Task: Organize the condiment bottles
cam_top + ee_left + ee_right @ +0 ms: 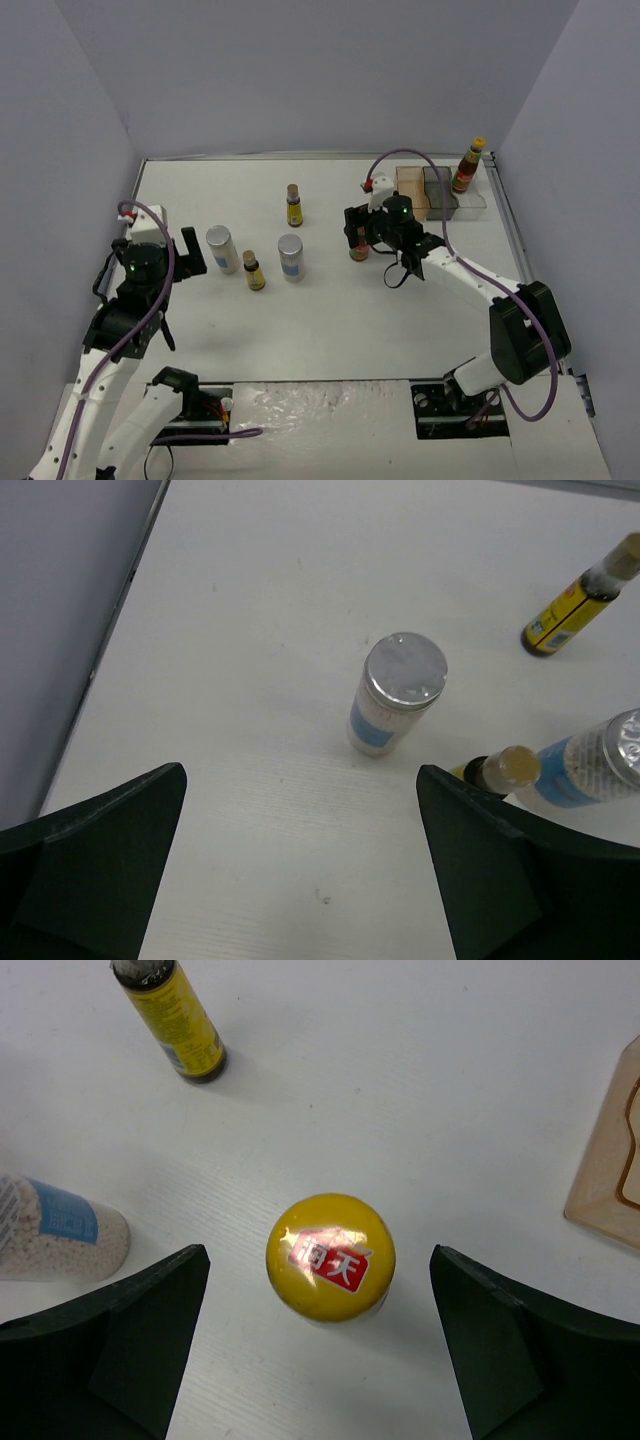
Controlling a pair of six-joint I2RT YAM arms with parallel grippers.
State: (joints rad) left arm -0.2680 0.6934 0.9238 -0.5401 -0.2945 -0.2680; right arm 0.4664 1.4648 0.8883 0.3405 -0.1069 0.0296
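My right gripper [358,234] hangs open over a dark red bottle [359,246]; in the right wrist view its yellow cap [330,1257] sits between the two spread fingers [130,1330], untouched. A second dark red bottle [467,165] stands in the tray's clear end. My left gripper [185,250] is open and empty [300,815], just left of a silver-lidded shaker [221,248] [395,692]. A tiny yellow-labelled bottle [254,271] [505,768] and the other shaker [291,257] [600,760] stand to its right. Another tiny yellow bottle [294,206] [575,610] stands farther back.
The compartment tray [440,195] sits at the back right, with an orange section [411,190] whose corner shows in the right wrist view [610,1170]. Walls close in the table on the left, back and right. The right arm's cable [420,160] loops over the tray area.
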